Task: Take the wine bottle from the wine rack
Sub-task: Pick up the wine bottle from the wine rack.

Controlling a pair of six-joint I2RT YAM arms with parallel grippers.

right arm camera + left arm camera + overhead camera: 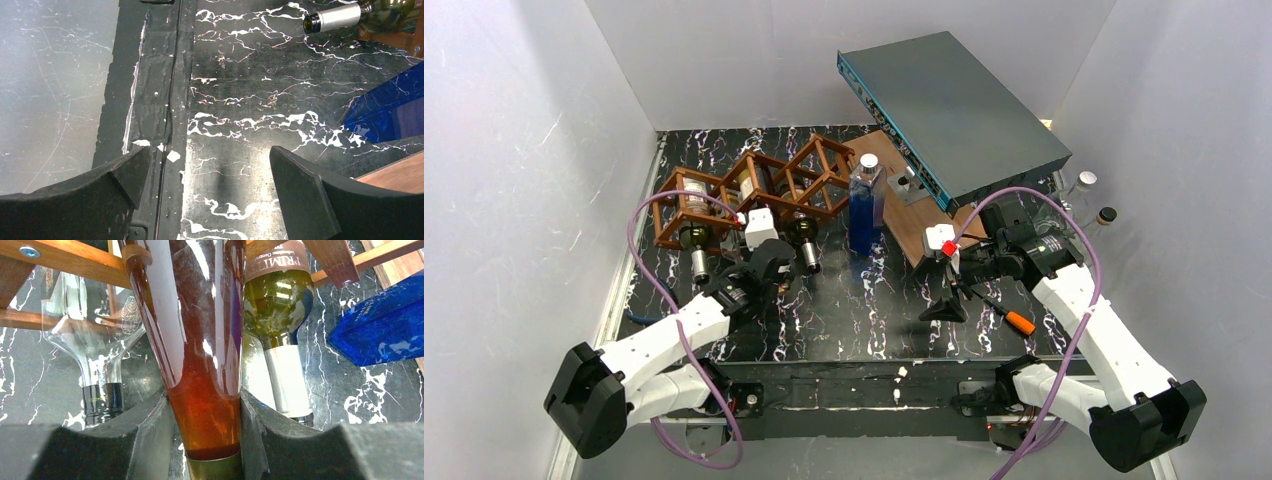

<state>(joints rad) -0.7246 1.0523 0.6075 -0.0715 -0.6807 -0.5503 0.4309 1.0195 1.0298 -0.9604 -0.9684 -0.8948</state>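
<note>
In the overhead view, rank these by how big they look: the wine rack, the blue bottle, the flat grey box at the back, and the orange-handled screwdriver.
Largest to smallest in the top view:
1. the grey box, clearly the biggest
2. the wine rack
3. the blue bottle
4. the screwdriver

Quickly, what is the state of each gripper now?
Left gripper: closed on the neck of the amber wine bottle.
Right gripper: open, holding nothing.
</note>
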